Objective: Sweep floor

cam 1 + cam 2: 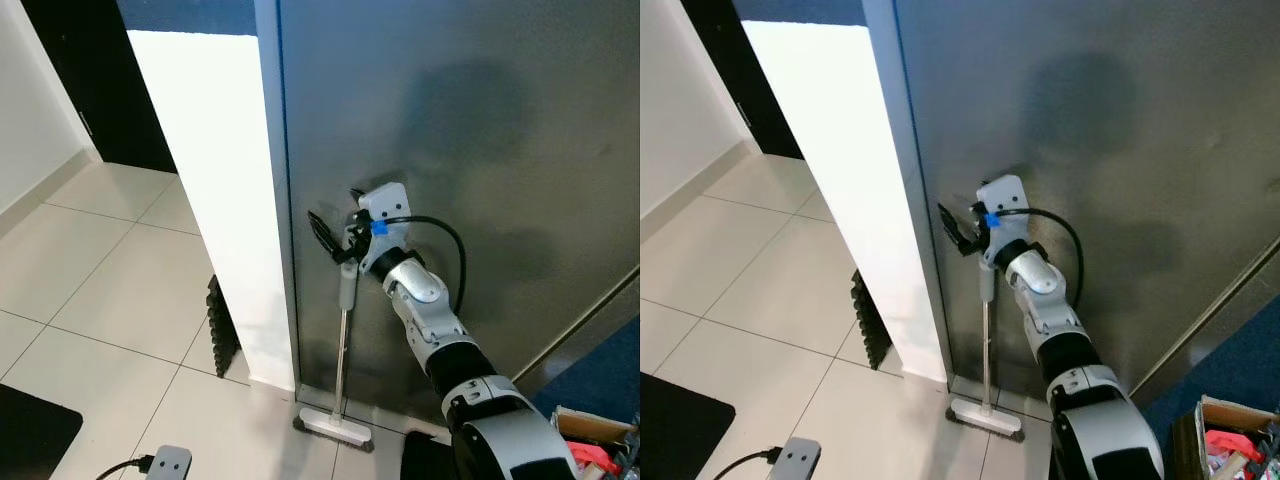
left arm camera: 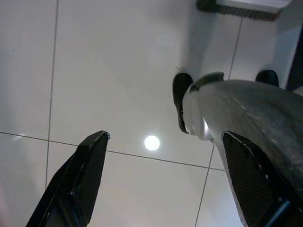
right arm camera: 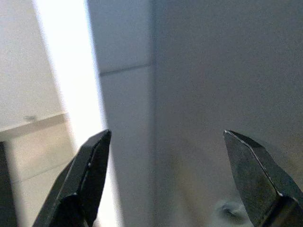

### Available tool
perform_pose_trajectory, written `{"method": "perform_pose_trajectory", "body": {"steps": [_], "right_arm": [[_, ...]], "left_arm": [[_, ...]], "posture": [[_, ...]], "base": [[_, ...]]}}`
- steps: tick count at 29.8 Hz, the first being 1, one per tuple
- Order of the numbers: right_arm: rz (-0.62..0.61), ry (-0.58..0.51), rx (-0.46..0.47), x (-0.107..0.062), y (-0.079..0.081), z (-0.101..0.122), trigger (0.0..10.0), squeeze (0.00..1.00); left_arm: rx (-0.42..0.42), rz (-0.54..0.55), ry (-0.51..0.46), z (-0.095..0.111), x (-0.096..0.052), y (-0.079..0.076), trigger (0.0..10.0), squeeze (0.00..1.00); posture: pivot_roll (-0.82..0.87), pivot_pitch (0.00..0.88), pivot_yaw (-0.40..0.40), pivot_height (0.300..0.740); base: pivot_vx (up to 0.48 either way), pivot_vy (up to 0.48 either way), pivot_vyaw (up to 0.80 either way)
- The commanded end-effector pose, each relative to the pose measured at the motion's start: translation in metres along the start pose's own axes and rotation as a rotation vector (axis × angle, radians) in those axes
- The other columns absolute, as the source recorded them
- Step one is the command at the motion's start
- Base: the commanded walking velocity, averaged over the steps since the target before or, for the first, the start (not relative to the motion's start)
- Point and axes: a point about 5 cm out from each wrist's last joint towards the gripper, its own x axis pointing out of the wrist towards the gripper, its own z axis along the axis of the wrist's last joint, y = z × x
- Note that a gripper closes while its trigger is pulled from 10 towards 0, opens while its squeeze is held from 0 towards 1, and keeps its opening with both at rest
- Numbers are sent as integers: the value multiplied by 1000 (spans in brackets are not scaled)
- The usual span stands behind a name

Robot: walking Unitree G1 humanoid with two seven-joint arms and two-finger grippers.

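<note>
**Broom within reach, grasp not yet made**

We found the broom [image 1: 341, 370] standing nearly upright against the grey wall panel [image 1: 480, 130], its brush head on the pale tiled floor [image 1: 120, 290] at the foot of the panel. Our right gripper [image 1: 330, 238] was raised to the top of the handle, just beside its grip. In the right wrist view its two fingers [image 3: 85, 175] stood well apart with nothing between them. The left gripper [image 2: 161, 184] hung low over the tiles, its fingers likewise spread and empty.

We judged the main risk to be a nudge. The broom merely leaned on the panel, so a finger brushing the handle before closing could tip it sideways and send it sliding to the floor. A close made too high might also catch only the very end and let the handle swing loose.

A cardboard box [image 1: 1225, 440] sat at our right, in front of the blue wall [image 1: 600, 375]. It held something red and other clutter that we could not identify.
</note>
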Motion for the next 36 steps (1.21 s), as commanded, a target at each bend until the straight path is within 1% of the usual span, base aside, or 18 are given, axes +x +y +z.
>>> {"method": "perform_pose_trajectory", "body": {"steps": [1,3,6,7,10,11,14,15,16,18,19,20,22,26,28,31,33,36], "right_arm": [[41,39,74,-9,4,-12,10000,0],[64,59,108,-15,4,-18,10000,0],[158,100,243,-39,4,-31,10000,0],[158,100,243,-39,4,-31,10000,0],[246,137,350,-64,4,-38,10000,0],[246,137,350,-64,4,-38,10000,0],[281,231,378,-83,5,-55,10000,0],[169,354,358,-97,-2,-79,10000,0],[169,354,358,-97,-2,-79,10000,0],[15,514,361,-119,-11,-107,10000,0],[15,514,361,-119,-11,-107,10000,0],[-77,609,388,-138,-14,-123,10000,0],[-129,652,415,-152,-13,-131,10000,0],[-212,736,391,-172,-13,-142,10000,0],[-233,753,390,-176,-13,-145,10000,0],[-380,856,355,-196,-17,-155,10000,0],[-380,856,355,-196,-17,-155,10000,0],[-498,970,302,-214,-19,-163,10000,0]], "left_arm": [[0,14,30,-4,-1,3,10000,0],[3,17,27,-2,0,4,10000,0],[1,28,23,5,3,5,10000,0],[1,28,23,5,3,5,10000,0],[-6,42,33,9,4,7,10000,0],[-6,42,33,9,4,7,10000,0],[-1,46,41,12,5,8,10000,0],[-2,45,45,15,7,8,10000,0],[-2,45,45,15,7,8,10000,0],[2,43,46,18,8,6,10000,0],[2,43,46,18,8,6,10000,0],[6,40,45,21,9,4,10000,0],[9,37,45,22,10,2,10000,0],[13,34,46,24,10,1,10000,0],[14,33,45,24,11,1,10000,0],[21,30,51,24,11,0,10000,0],[21,30,51,24,11,0,10000,0],[22,29,59,22,11,0,10000,0]], "posture": [[-11,67,33,740],[-14,56,35,740],[-26,32,46,740],[-26,32,46,740],[-40,19,56,740],[-40,19,56,740],[-54,4,62,740],[-60,0,61,740],[-60,0,61,740],[-67,0,61,740],[-67,0,61,740],[-69,0,61,740],[-71,0,61,740],[-79,0,62,740],[-79,0,62,740],[-75,0,61,740],[-75,0,61,740],[-77,0,62,740]], "base": [[0,0,0],[0,0,0],[0,0,0],[0,0,0],[0,0,0],[0,0,0],[0,0,0],[-240,0,0],[-240,0,0],[-279,0,0],[-311,0,0],[-311,0,0],[-309,0,0],[-311,0,0],[-311,0,0],[-312,0,0],[-311,0,0],[-304,0,0]]}}
